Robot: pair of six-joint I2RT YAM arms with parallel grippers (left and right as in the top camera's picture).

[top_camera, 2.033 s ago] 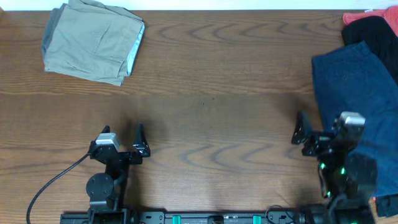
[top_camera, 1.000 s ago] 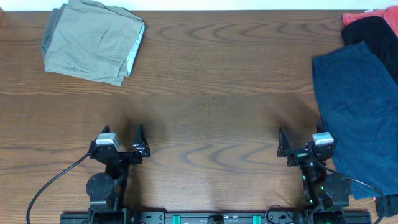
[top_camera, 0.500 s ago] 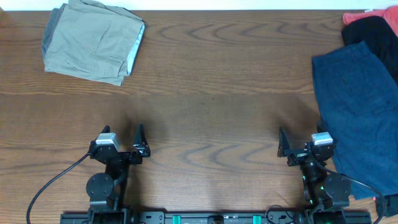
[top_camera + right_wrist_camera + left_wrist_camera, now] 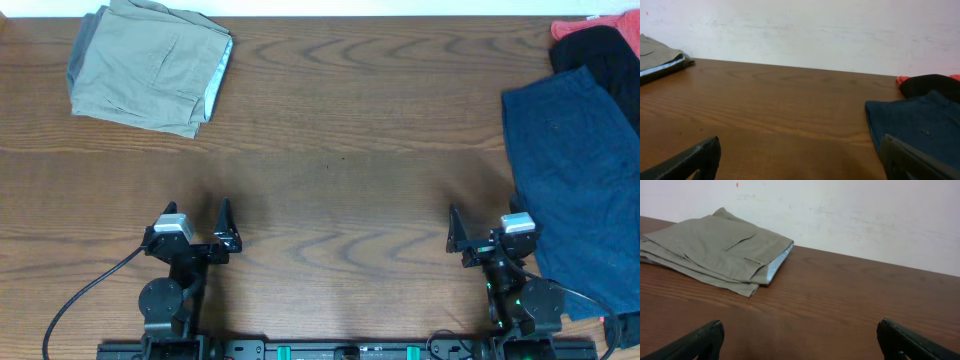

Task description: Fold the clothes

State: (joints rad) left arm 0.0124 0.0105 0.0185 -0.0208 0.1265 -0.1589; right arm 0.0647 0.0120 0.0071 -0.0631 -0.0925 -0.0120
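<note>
The left arm [image 4: 165, 298] and right arm [image 4: 525, 305] are black with round joint housings. The left gripper [image 4: 196, 218] and right gripper [image 4: 483, 228] each have pointed matte-black fingers [image 4: 225, 222] and a silver-grey block [image 4: 172, 227]. A black cable [image 4: 88, 292] loops from the left arm toward 7 o'clock. Green lights [image 4: 517, 296] glow on the right arm.

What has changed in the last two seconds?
The right gripper drew back leftward, off the navy garment, open and empty. The left gripper, folded khaki shorts, black garment and red garment stayed put.
</note>
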